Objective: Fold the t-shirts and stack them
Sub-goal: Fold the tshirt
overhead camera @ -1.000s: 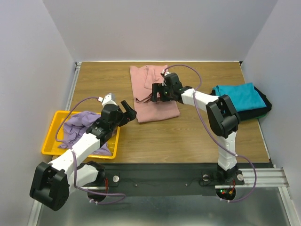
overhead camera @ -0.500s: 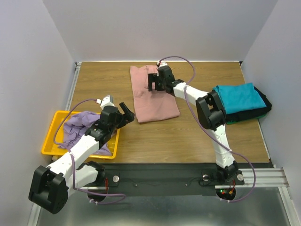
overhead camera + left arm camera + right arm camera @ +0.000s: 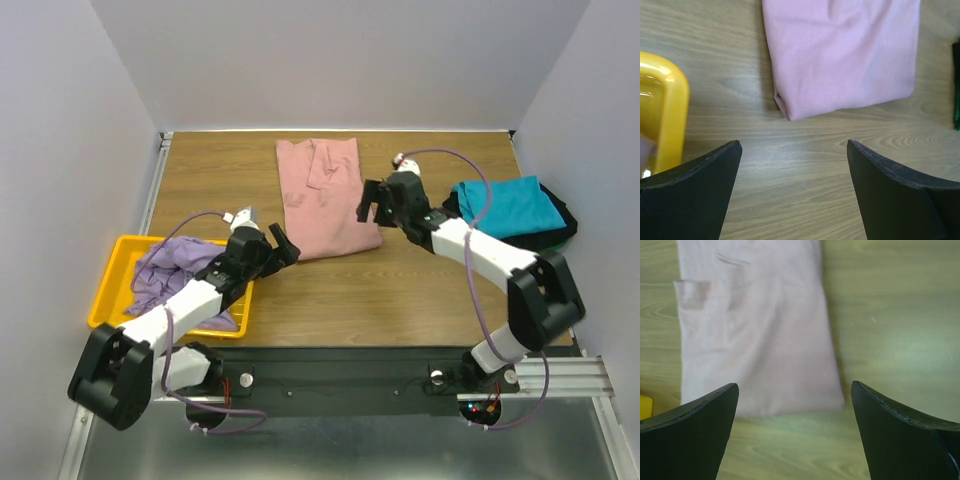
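On the desk (image 3: 400,290), right fingers (image 3: 900,435) have drawn back off the folded pink t-shirt (image 3: 325,200) while left fingers (image 3: 690,195) approach its corner, both released, likely readying the next fold.

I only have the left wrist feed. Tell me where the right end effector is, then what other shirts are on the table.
Observer: The right end effector hovers open at the right edge of the pink t-shirt, holding nothing.
Operator: Now the left side, past the yellow rim I see.
Observer: A lavender t-shirt lies crumpled and unfolded inside the yellow bin.
Operator: Give me the right side.
Observer: A folded teal t-shirt lies on top of a black t-shirt at the table's right edge.
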